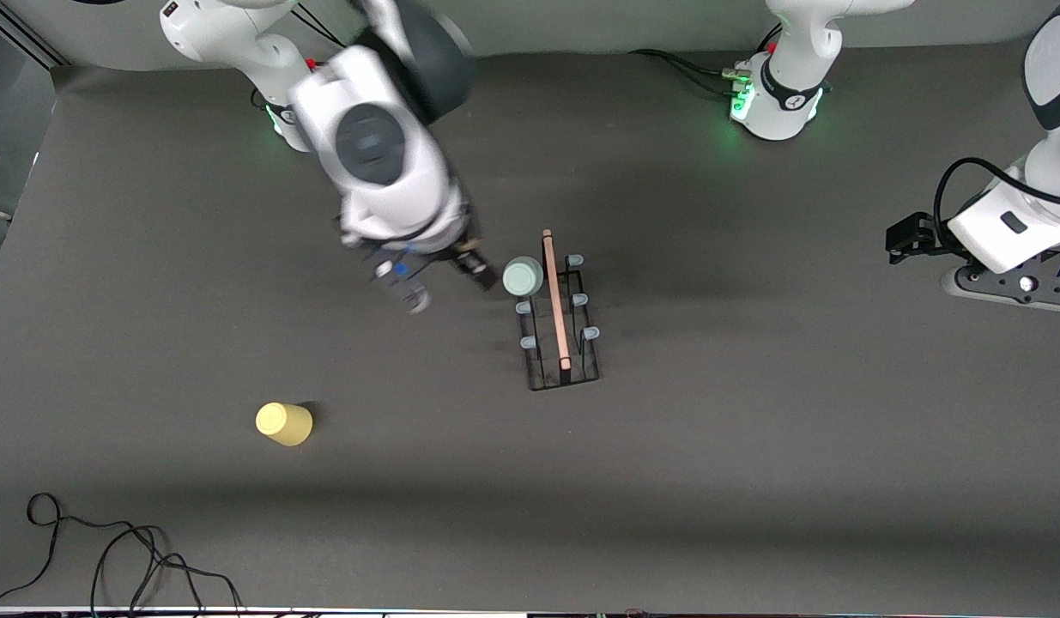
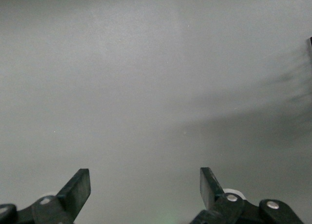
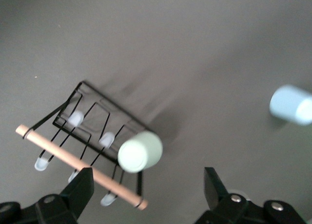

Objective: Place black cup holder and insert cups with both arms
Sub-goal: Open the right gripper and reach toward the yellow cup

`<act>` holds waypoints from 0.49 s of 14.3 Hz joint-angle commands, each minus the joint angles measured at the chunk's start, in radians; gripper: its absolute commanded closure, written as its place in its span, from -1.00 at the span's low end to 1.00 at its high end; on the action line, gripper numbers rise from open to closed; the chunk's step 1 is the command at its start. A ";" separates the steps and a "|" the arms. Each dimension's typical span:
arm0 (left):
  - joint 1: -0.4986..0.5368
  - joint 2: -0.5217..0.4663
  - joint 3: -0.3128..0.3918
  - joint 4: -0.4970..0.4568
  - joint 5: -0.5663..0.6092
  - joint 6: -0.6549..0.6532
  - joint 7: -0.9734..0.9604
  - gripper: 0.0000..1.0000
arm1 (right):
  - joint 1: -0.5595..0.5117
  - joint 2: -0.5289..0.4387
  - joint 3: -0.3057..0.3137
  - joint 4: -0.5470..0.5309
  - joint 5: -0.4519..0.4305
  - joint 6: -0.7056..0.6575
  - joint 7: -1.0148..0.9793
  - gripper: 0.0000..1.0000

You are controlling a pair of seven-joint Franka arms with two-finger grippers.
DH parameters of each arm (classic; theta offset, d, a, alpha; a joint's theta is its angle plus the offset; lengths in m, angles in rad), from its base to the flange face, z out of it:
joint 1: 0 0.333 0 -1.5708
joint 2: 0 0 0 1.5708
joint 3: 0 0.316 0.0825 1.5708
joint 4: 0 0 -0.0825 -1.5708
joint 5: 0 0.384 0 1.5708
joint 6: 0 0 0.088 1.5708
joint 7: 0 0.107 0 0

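Rack [image 1: 562, 319] stands mid-surface with the mint cup [image 1: 523, 275] on a peg — you have yellow [image 1: 283, 423] and blue [image 3: 291, 104] left. Right pincer [image 1: 448, 276], wide, hangs beside the mint cup; left pincer [image 2: 145, 187], wide, waits.

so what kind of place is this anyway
Probably a robotics lab bench: two white jointed robot arms bolted to a plain dark grey table, loose black cables at its edge, and a staged thin black wire cup rack.
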 commanded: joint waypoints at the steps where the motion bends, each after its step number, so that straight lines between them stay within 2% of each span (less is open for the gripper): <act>1: -0.001 -0.007 0.002 -0.001 -0.003 -0.011 -0.004 -1.00 | -0.137 -0.006 -0.034 0.006 -0.017 -0.048 -0.476 -1.00; 6: -0.001 -0.006 0.002 -0.001 -0.003 -0.011 -0.004 -1.00 | -0.338 0.039 -0.065 0.012 -0.092 -0.024 -1.011 -1.00; 7: -0.001 -0.006 0.002 -0.001 -0.003 -0.011 -0.004 -1.00 | -0.358 0.048 -0.065 0.011 -0.103 0.019 -1.095 -1.00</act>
